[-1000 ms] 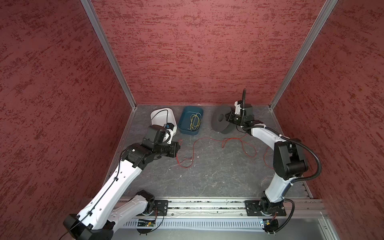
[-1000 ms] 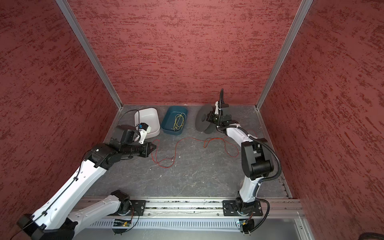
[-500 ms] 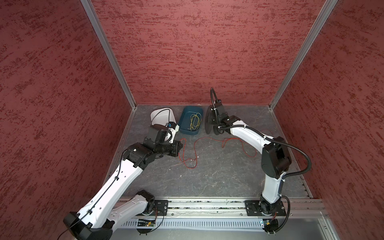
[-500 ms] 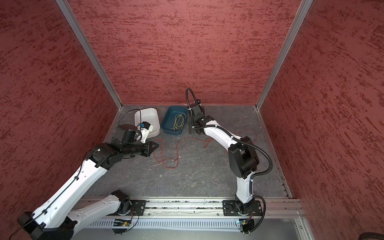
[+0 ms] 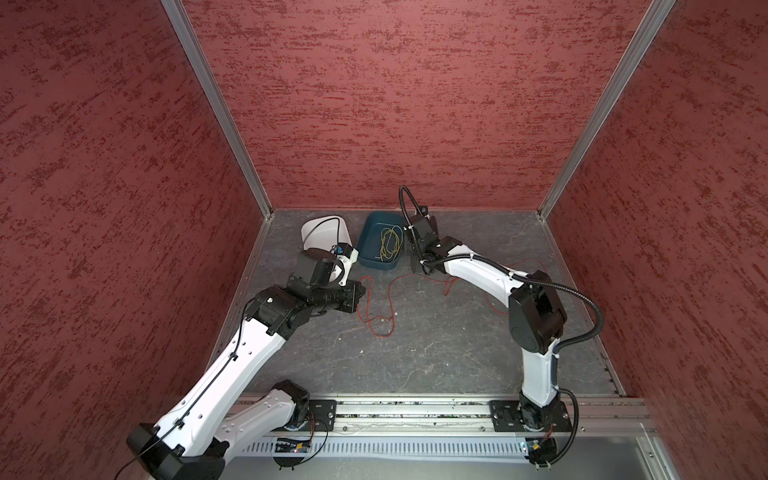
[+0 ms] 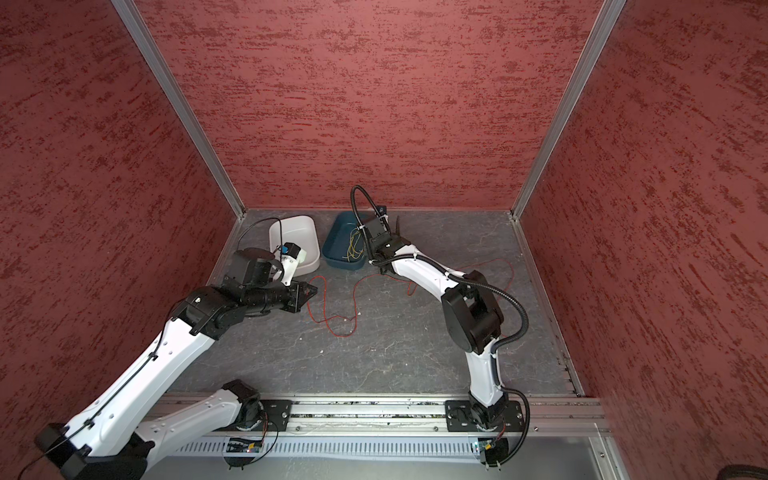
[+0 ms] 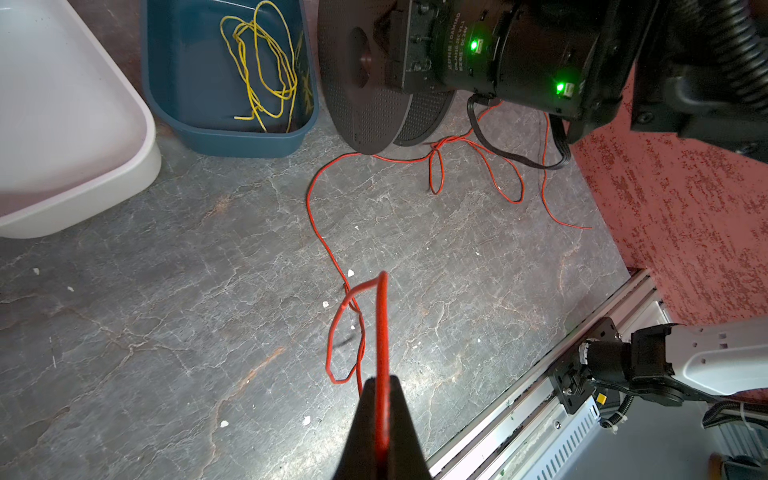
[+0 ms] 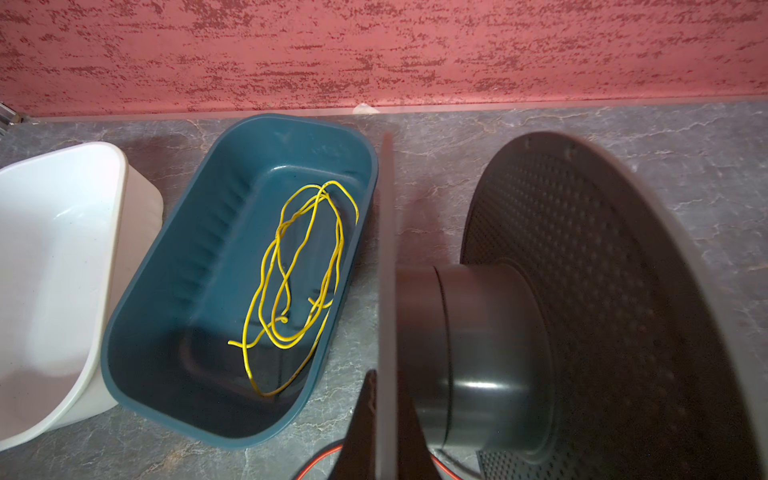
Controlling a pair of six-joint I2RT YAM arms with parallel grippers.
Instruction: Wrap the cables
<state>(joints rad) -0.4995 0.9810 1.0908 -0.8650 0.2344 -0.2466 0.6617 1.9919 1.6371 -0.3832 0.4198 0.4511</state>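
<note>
A long thin red cable (image 5: 391, 305) lies in loose loops across the grey floor, and in both top views it reaches the right side (image 6: 500, 262). My left gripper (image 7: 381, 384) is shut on one end of the cable (image 7: 381, 324), which stands straight out between its fingers. In a top view the left gripper (image 5: 360, 291) sits in front of the white bin. My right gripper (image 8: 384, 380) is shut on the thin flange (image 8: 387, 249) of a black spool (image 7: 365, 83) held on edge beside the blue bin. The cable runs past the spool's foot (image 7: 399, 160).
A blue bin (image 5: 370, 237) at the back holds coiled yellow wires (image 8: 299, 266). A white bin (image 5: 320, 232) stands beside it, toward the left wall. Red walls close in three sides. A metal rail (image 5: 415, 409) with both arm bases runs along the front.
My right arm has swung the spool from the back right over to the blue bin's side. The left gripper has shifted slightly right with the cable end.
</note>
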